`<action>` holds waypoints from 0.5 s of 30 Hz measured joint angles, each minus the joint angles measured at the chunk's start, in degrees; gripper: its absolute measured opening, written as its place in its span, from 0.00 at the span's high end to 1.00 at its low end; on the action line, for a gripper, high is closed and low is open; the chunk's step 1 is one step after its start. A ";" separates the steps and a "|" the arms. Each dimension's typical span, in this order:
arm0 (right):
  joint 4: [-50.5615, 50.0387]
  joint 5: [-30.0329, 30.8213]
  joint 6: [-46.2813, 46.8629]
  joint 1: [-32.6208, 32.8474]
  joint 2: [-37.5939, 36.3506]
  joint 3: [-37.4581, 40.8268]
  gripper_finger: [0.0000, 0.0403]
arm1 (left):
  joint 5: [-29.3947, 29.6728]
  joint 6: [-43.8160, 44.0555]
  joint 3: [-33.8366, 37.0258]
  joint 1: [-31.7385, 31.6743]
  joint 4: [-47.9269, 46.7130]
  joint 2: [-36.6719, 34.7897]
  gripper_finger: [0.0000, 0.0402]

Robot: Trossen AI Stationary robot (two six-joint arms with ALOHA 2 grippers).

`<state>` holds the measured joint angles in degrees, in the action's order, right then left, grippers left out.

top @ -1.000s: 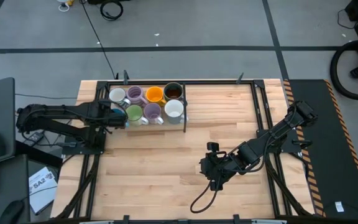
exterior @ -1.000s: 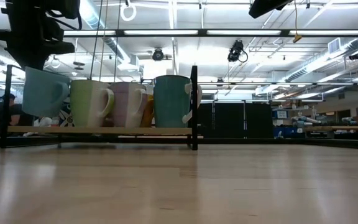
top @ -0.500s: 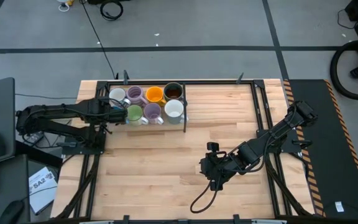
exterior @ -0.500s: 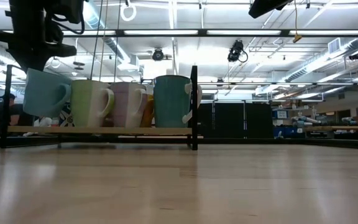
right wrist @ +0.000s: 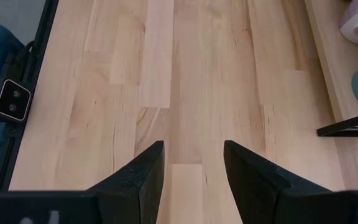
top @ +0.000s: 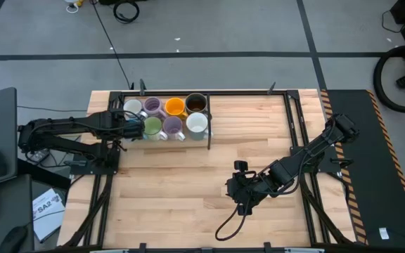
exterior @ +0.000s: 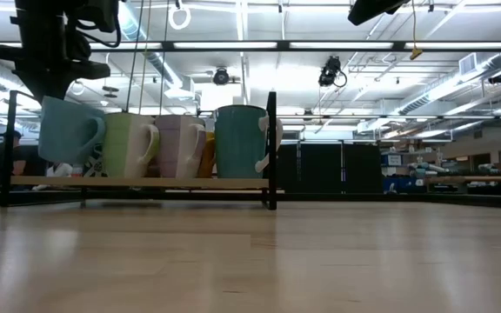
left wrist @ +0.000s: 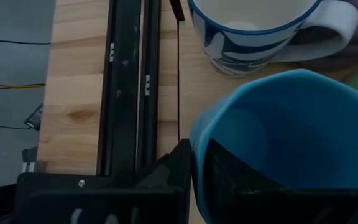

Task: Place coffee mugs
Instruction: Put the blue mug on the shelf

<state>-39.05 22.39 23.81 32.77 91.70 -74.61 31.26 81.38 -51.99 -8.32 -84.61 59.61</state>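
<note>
Left wrist view: left gripper (left wrist: 194, 168) clamped on the blue mug's (left wrist: 278, 143) rim — right gripper (right wrist: 191, 165) parted, empty.

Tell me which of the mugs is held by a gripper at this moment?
The blue mug: the left gripper is shut on its rim beside the green mug; the others stand free in the rack.

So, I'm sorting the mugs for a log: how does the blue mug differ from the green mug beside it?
The blue mug is held by its rim in the shut left tool, tilted and raised off the shelf; the green mug stands upright on the shelf, free of any tool. Colour differs: blue against pale green. Both look alike in size.
</note>
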 joint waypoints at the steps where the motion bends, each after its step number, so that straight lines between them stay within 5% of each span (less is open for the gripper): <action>1: -0.02 0.00 0.00 0.00 0.00 0.00 0.57 | 0.01 0.00 0.00 0.00 -0.08 0.00 0.91; 15: 0.18 0.00 0.00 0.04 0.00 0.00 0.57 | -0.34 0.66 5.79 0.07 2.70 0.00 0.89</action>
<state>-38.87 22.39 23.82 32.82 91.70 -74.61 30.92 82.04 -46.20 -8.25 -81.91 59.61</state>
